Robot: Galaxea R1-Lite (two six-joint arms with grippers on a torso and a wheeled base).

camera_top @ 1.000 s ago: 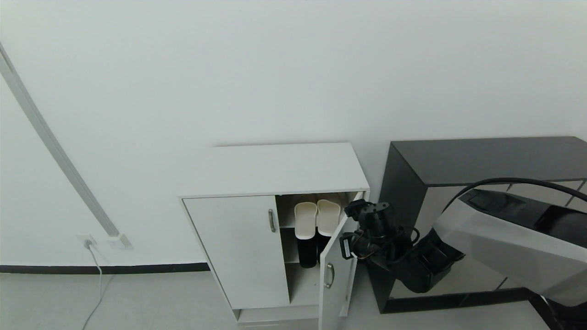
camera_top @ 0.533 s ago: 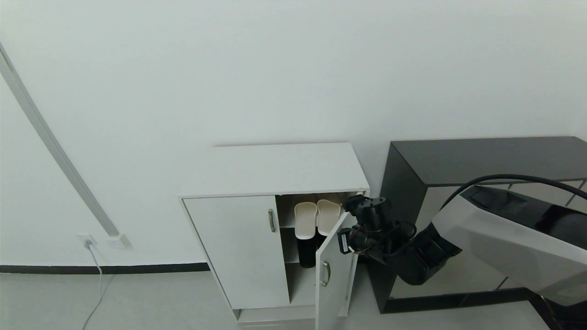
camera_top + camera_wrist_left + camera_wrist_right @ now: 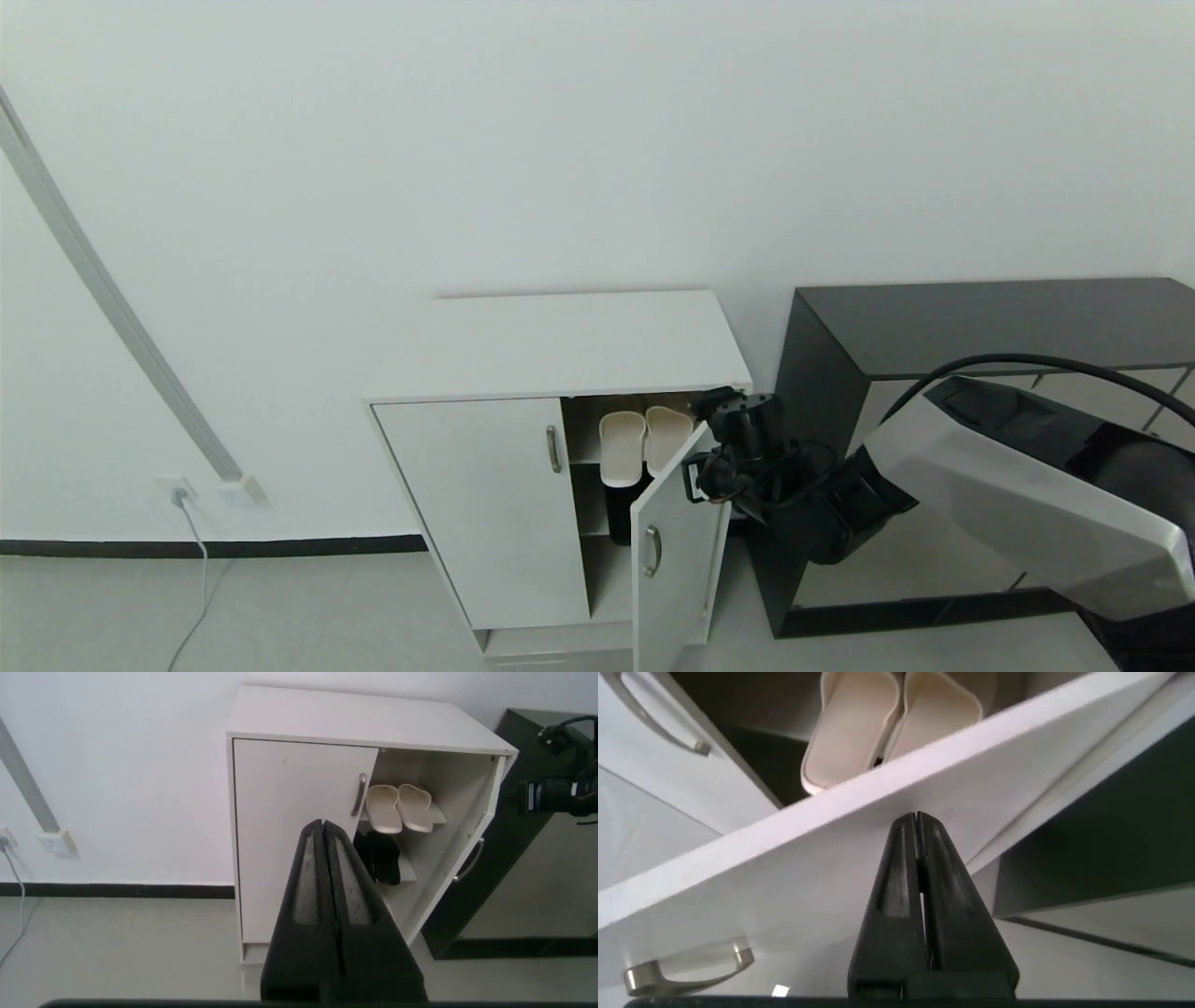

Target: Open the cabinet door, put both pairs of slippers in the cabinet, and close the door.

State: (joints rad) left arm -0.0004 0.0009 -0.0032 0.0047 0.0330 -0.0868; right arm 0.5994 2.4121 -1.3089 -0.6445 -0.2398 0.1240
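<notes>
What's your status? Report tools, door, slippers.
Left tool shut, back from the cabinet. Right tool shut, tip at top edge of right door. Door half open; white slippers and black slippers inside. Nothing seen in the door's path.

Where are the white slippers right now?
In the head view, the white slippers sit on the upper shelf in the right half of the cabinet, behind the half-open right door, just above the black slippers.

The half-open right-hand door [image 3: 674,560] of the white two-door wooden cabinet [image 3: 560,345] runs off the head view's lower edge. It hides part of the black slippers [image 3: 618,511] shelved behind it. In the right wrist view, its top edge covers one end of the cream slippers [image 3: 850,728].
</notes>
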